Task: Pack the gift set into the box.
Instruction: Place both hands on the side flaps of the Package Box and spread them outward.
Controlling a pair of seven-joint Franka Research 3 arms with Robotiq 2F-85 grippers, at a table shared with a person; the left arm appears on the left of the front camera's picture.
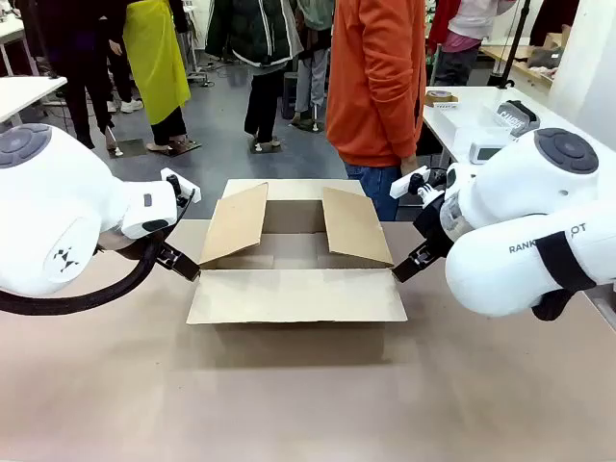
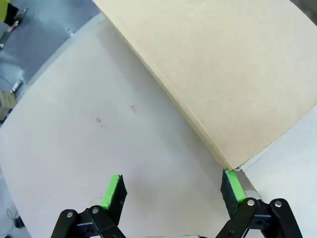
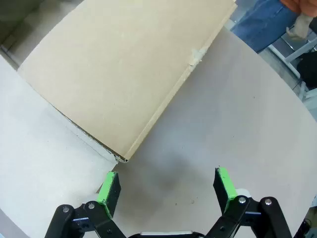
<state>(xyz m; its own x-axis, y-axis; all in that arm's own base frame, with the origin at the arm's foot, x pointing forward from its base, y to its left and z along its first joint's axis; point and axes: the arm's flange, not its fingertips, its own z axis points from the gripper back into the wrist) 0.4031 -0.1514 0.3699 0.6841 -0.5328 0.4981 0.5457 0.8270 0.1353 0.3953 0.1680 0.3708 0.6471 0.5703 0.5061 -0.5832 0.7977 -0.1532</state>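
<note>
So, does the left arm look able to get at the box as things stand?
Probably yes. The left gripper is open right beside the box. One pad is just short of a cardboard corner, and nothing shows between them to block the way.

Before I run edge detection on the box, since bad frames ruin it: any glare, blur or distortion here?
Front view: even soft light, box sharp, faint shadow on the table before its near flap. Left wrist view: wide-angle bowing curves the table edge; left end effector crisp, no glare. Right wrist view: same bowing, soft shadow beside the flap, near the right end effector.
</note>
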